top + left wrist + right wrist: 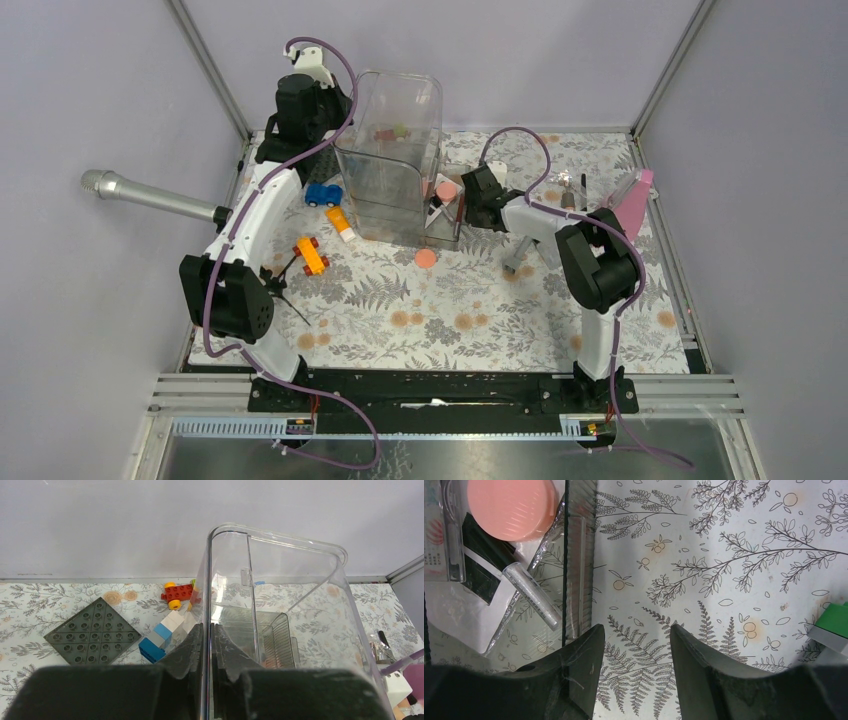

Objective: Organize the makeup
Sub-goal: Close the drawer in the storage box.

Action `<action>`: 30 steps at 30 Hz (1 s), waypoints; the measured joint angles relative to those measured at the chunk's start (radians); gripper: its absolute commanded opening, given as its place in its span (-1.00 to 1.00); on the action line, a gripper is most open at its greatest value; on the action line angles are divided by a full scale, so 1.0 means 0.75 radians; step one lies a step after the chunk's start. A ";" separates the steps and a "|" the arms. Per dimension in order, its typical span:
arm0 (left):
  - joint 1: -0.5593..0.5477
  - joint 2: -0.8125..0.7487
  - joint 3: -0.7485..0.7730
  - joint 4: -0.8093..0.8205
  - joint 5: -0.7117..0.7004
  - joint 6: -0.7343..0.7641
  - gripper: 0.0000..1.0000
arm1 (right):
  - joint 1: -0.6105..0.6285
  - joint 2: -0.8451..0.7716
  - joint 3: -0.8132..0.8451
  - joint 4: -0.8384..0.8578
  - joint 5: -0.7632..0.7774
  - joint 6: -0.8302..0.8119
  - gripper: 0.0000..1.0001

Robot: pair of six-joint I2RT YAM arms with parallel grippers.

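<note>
Left claw (207,636) pinches the wall of the clear bin (296,546); right claw (634,640) hangs partly open, empty, near a coral disc (511,505).

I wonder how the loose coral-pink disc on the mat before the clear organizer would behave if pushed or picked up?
The coral-pink disc lies flat, so it probably will not roll or tip. It looks small and thin, likely light, so a push would probably slide it. Its low edge may give a tool little to pinch.
</note>
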 measured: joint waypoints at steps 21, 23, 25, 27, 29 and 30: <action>0.000 0.000 0.000 0.000 0.001 0.000 -0.85 | 0.000 0.094 0.084 -0.045 -0.037 0.020 0.16; 0.000 0.000 0.001 0.000 0.001 0.000 -0.85 | -0.001 0.101 0.084 -0.042 -0.057 0.027 0.17; 0.000 0.000 0.000 -0.001 0.001 0.000 -0.85 | 0.000 0.101 0.084 -0.032 -0.067 0.031 0.17; 0.000 0.000 0.001 -0.001 0.001 0.000 -0.85 | -0.001 0.101 0.084 -0.016 -0.067 0.031 0.18; 0.000 0.000 0.001 -0.001 0.001 0.000 -0.85 | -0.001 0.101 0.084 -0.013 -0.069 0.031 0.19; 0.000 0.000 0.001 -0.001 0.001 0.000 -0.85 | -0.001 0.101 0.084 -0.012 -0.073 0.031 0.19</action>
